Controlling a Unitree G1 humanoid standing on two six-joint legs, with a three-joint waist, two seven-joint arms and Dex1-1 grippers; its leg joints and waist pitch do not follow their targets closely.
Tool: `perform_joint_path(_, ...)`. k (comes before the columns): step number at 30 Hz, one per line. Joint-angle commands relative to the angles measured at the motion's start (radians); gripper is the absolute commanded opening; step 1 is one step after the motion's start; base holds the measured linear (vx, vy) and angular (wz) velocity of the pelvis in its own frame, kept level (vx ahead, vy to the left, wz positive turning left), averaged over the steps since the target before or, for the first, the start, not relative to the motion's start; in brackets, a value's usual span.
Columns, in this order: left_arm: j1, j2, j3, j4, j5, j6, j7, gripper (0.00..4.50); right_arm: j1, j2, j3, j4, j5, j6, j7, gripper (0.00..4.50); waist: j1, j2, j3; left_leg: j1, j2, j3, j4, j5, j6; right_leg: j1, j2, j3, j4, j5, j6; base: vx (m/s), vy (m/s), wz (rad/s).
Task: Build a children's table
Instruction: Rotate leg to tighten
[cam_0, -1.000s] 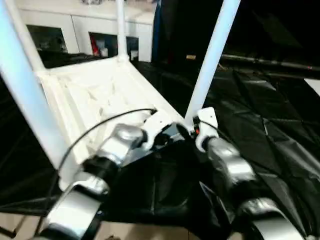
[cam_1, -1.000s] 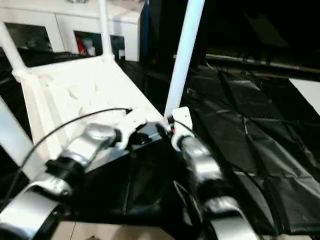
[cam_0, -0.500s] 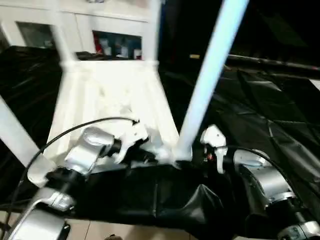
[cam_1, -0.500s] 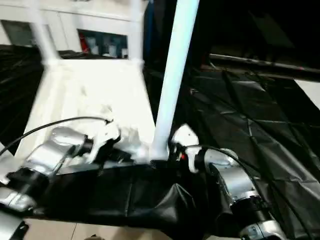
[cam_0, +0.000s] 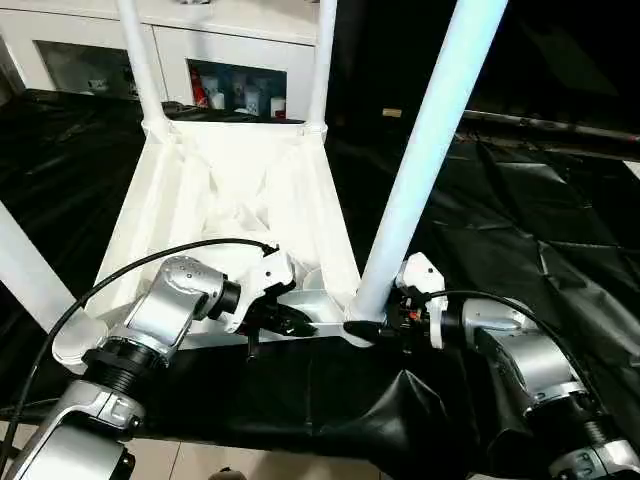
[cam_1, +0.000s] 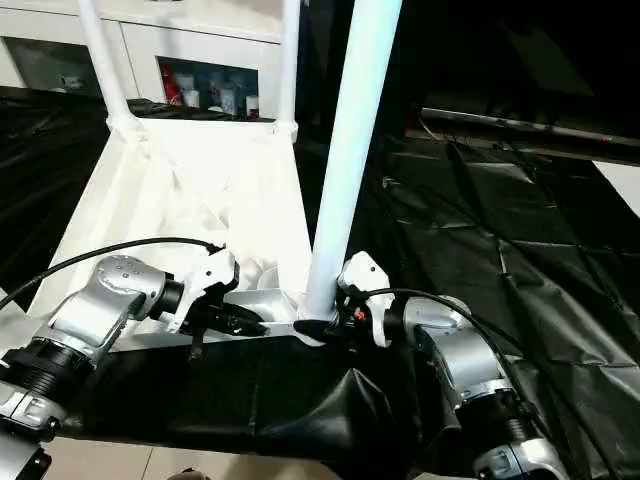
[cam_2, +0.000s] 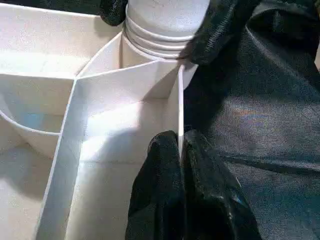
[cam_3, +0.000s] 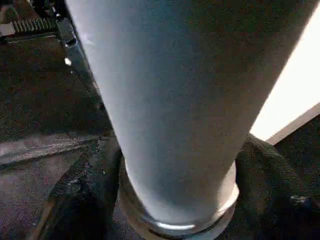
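Children's table parts dominate the black-draped work table (cam_0: 560, 230): the white tabletop (cam_0: 230, 200) lies upside down on the cloth, ribbed underside up, with tube legs standing from its corner sockets. Two legs (cam_0: 322, 60) rise at the tabletop's far corners, a third (cam_0: 30, 275) at its near left corner, and the near right leg (cam_0: 430, 150) stands tall at the corner closest to the robot's right arm. The left gripper (cam_2: 180, 150) is pinched together on the thin near edge wall of the tabletop, one black finger on each side of it. The right gripper (cam_0: 385, 325) sits at the base of the near right leg, its fingers (cam_2: 220, 25) spread to either side of the ribbed foot. Behind the tabletop stands a white cabinet (cam_0: 240, 60).
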Motion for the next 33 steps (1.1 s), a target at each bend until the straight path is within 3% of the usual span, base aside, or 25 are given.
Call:
perform_joint_path(1,0.001,-0.046,0.001,-0.021,-0.068,-0.002,-0.026,0.00,-0.021,0.015,0.026,0.001,0.012,0.015,0.017,2.89,-0.002,-0.004,-0.050,0.008,0.020,0.005,-0.064,-0.235,0.029,0.043,-0.045,0.038,-0.074,-0.236,-0.174,0.000,0.000,0.00)
perform_joint_path(11,-0.005,-0.053,0.006,0.000,-0.065,-0.009,-0.015,0.00,0.004,0.036,0.015,0.001,0.009,0.024,-0.013,2.75,-0.004,0.005,-0.051,0.009,0.018,0.005,-0.063,-0.240,0.022,0.044,-0.043,0.039,-0.073,-0.214,-0.182,0.000,0.000,0.00)
perform_joint_path(13,-0.023,-0.093,0.016,0.037,-0.037,-0.018,0.079,0.00,-0.003,0.095,-0.014,0.054,-0.020,0.021,-0.152,2.74,-0.005,0.006,-0.050,0.010,0.018,0.006,-0.065,-0.248,0.016,0.041,-0.043,0.039,-0.075,-0.224,-0.181,0.000,0.000,0.00)
perform_joint_path(15,-0.054,-0.144,0.024,0.099,0.005,-0.011,0.210,0.00,-0.029,0.160,-0.050,0.127,-0.049,0.012,-0.314,2.74,-0.011,0.004,-0.048,0.014,0.016,0.002,-0.068,-0.300,-0.013,0.038,-0.048,0.036,-0.086,-0.338,-0.158,0.000,0.000,0.00)
perform_joint_path(16,-0.073,-0.175,0.031,0.137,0.025,-0.003,0.288,0.00,-0.048,0.197,-0.076,0.166,-0.050,0.022,-0.397,2.74,-0.015,0.004,-0.048,0.013,0.016,0.001,-0.067,-0.303,-0.020,0.038,-0.048,0.037,-0.086,-0.353,-0.153,0.000,0.000,0.00)
perform_joint_path(17,-0.073,-0.175,0.031,0.137,0.025,-0.003,0.288,0.00,-0.048,0.197,-0.076,0.166,-0.050,0.022,-0.397,2.74,-0.021,0.004,-0.046,0.013,0.014,0.000,-0.069,-0.316,-0.030,0.035,-0.048,0.036,-0.091,-0.388,-0.143,0.000,0.000,0.00)
perform_joint_path(18,-0.107,-0.238,0.041,0.199,0.051,0.019,0.414,0.00,-0.100,0.269,-0.129,0.247,-0.056,0.035,-0.581,2.74,-0.025,0.002,-0.046,0.014,0.012,-0.001,-0.067,-0.330,-0.029,0.033,-0.048,0.036,-0.095,-0.421,-0.131,0.000,0.000,0.00)
perform_joint_path(20,-0.111,-0.246,0.041,0.205,0.053,0.023,0.427,0.00,-0.109,0.278,-0.136,0.259,-0.060,0.034,-0.610,2.73,-0.028,0.004,-0.046,0.016,0.010,-0.004,-0.066,-0.347,-0.030,0.031,-0.051,0.034,-0.102,-0.480,-0.111,0.000,0.000,0.00)
perform_joint_path(23,-0.156,-0.333,0.031,0.267,0.088,0.046,0.563,0.00,-0.203,0.356,-0.185,0.378,-0.071,0.029,-0.816,2.73,-0.029,0.009,-0.047,0.016,0.011,-0.005,-0.067,-0.346,-0.027,0.028,-0.046,0.034,-0.103,-0.459,-0.098,0.000,0.000,0.00)
perform_joint_path(24,-0.164,-0.354,0.024,0.274,0.095,0.039,0.573,0.00,-0.222,0.376,-0.172,0.394,-0.088,0.011,-0.824,2.73,-0.030,0.010,-0.050,0.019,0.012,-0.005,-0.067,-0.348,-0.032,0.026,-0.046,0.034,-0.101,-0.438,-0.103,0.000,0.000,0.00)
perform_joint_path(29,-0.176,-0.378,0.028,0.287,0.094,0.024,0.565,0.00,-0.237,0.398,-0.132,0.409,-0.132,-0.026,-0.798,2.73,-0.023,0.007,-0.055,0.004,0.010,0.001,-0.065,-0.259,-0.001,0.041,-0.041,0.036,-0.084,-0.261,-0.129,0.000,0.000,0.00)
perform_joint_path(30,-0.178,-0.365,0.024,0.295,0.095,0.005,0.547,0.00,-0.234,0.395,-0.131,0.404,-0.124,-0.042,-0.756,3.29,-0.022,0.008,-0.056,0.004,0.009,0.003,-0.063,-0.243,0.008,0.042,-0.041,0.036,-0.082,-0.236,-0.139,0.000,0.000,0.00)
perform_joint_path(33,-0.173,-0.344,0.023,0.294,0.090,-0.011,0.515,0.00,-0.228,0.374,-0.125,0.394,-0.115,-0.063,-0.712,3.53,-0.020,0.009,-0.057,0.004,0.009,0.005,-0.061,-0.233,0.019,0.044,-0.042,0.036,-0.083,-0.234,-0.145,0.000,0.000,0.00)
